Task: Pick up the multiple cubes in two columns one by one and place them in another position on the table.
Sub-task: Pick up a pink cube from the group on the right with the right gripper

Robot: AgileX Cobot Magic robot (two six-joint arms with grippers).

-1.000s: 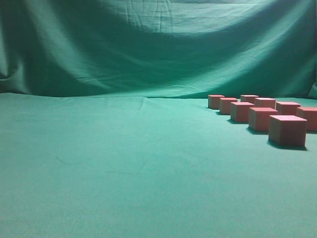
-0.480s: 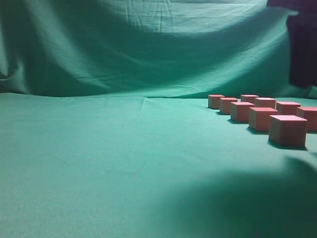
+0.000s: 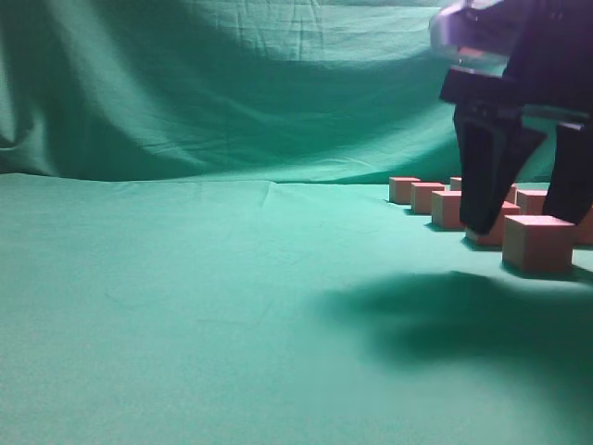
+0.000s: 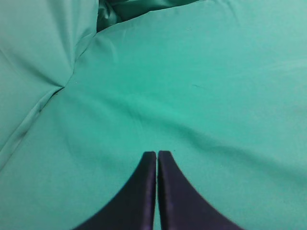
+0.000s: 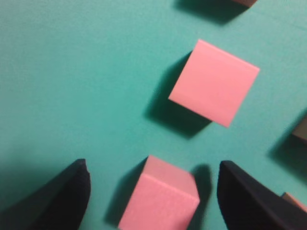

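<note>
Several pink cubes stand in two columns on the green cloth at the right of the exterior view; the nearest cube (image 3: 537, 244) is in front. My right gripper (image 3: 526, 218) is open and hangs just above and behind that cube, its fingers either side. In the right wrist view the gripper (image 5: 152, 191) is open around the nearest cube (image 5: 160, 199) without touching it. A second cube (image 5: 214, 82) lies beyond. My left gripper (image 4: 157, 154) is shut and empty over bare cloth; it is out of the exterior view.
The green cloth (image 3: 185, 297) covers the table and rises as a backdrop behind. The right arm casts a dark shadow (image 3: 445, 315) on the cloth in front of the cubes. More cubes (image 3: 426, 196) run back in the columns.
My right arm has come down from the upper right into view, over the nearest cubes. Its shadow has spread on the cloth. The cubes have not moved.
</note>
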